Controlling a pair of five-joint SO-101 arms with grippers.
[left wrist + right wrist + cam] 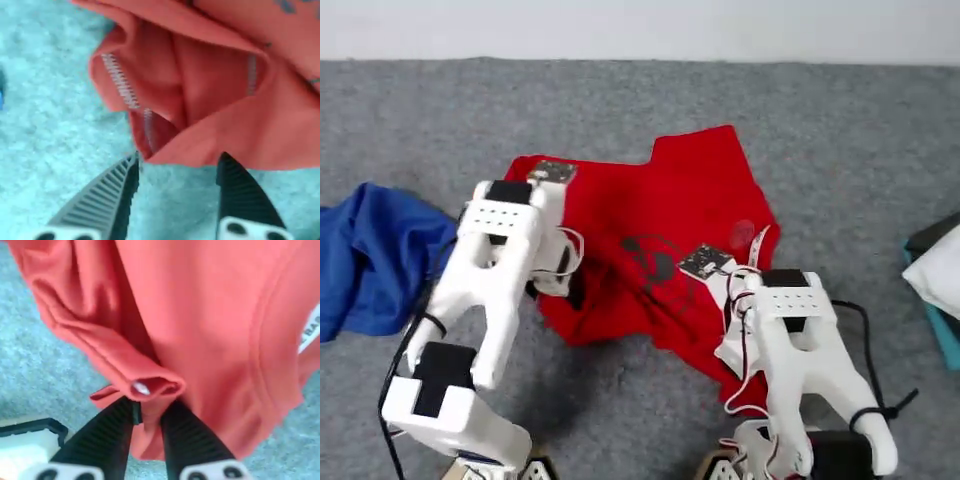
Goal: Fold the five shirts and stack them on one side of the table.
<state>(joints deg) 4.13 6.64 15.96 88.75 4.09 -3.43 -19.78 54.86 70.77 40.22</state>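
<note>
Right gripper (150, 407) pinches a red shirt (660, 215) fold; left gripper (179, 159), jaws apart, should bite the hem deeply before lifting.

White plastic left arm (490, 280) and right arm (790, 340): black servo blocks, black and white cables. Gripper fingers (115, 190): black, ribbed.

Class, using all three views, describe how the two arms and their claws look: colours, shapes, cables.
The left arm and right arm are white boxy shells with black motor blocks and black cables. The left claw and right claw have black tapering fingers.
</note>
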